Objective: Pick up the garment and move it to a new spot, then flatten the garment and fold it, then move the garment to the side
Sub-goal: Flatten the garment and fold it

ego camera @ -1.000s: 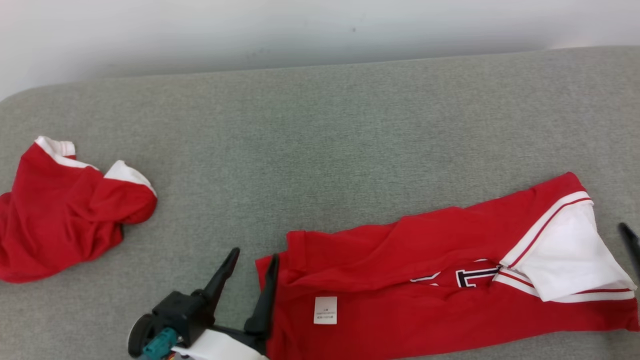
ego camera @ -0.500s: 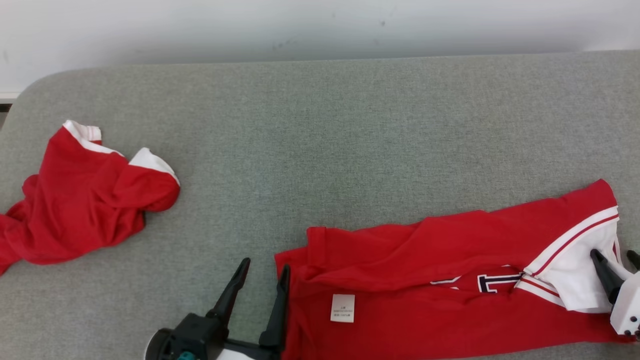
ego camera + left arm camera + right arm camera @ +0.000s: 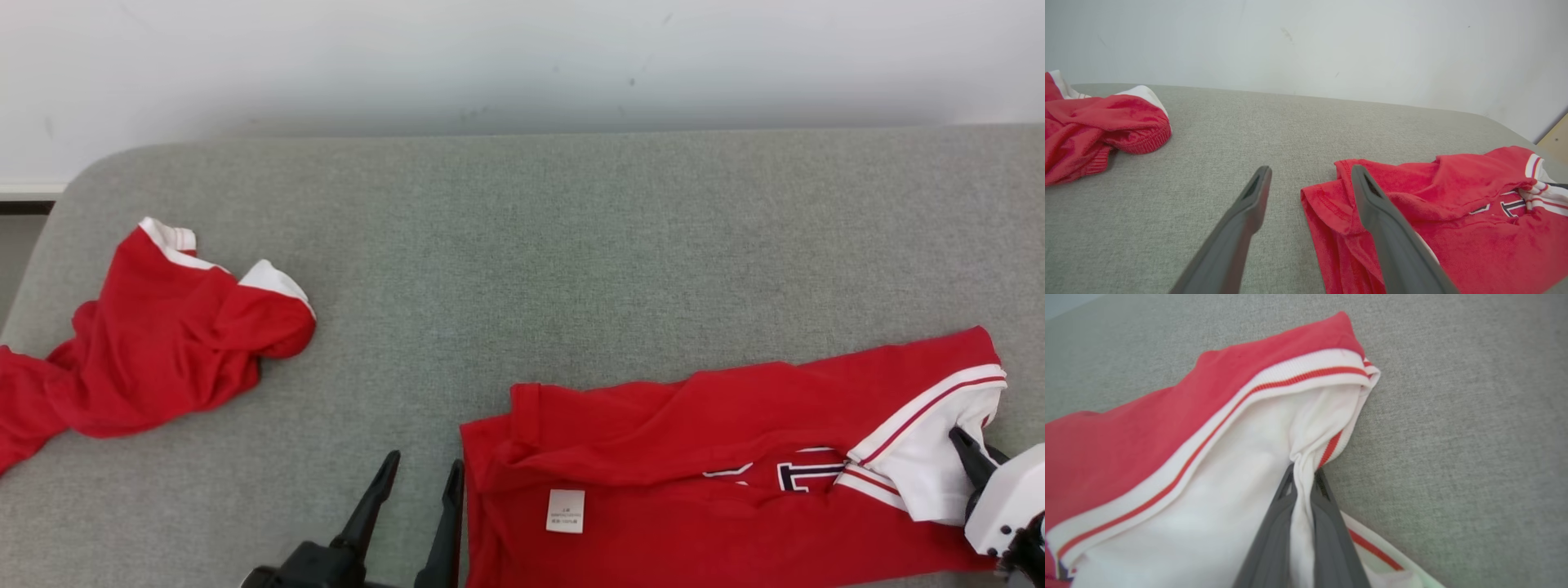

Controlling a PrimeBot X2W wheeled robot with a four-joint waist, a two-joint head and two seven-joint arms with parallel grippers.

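The garment (image 3: 694, 441) is a red shirt with a white, red-striped sleeve, lying stretched out on the grey padded surface (image 3: 522, 245). My right gripper (image 3: 969, 438) is shut on a bunched fold of the white sleeve (image 3: 1229, 457) at the garment's right end, and cloth is pinched between its fingers (image 3: 1274, 539). My left gripper (image 3: 424, 462) stands open at the garment's left hem. In the left wrist view the hem corner (image 3: 1327, 204) lies partly between the spread fingers of the left gripper (image 3: 1310, 169), which grip nothing.
A second red garment (image 3: 163, 359) with white trim lies crumpled at the far left, also in the left wrist view (image 3: 1098, 126). A pale wall (image 3: 522, 57) runs behind the surface. The surface's rounded left corner (image 3: 57, 212) is close to that heap.
The head camera has shifted, moving the whole picture. My right gripper has come in from the right and shut on the white sleeve. The left gripper stays open at the hem.
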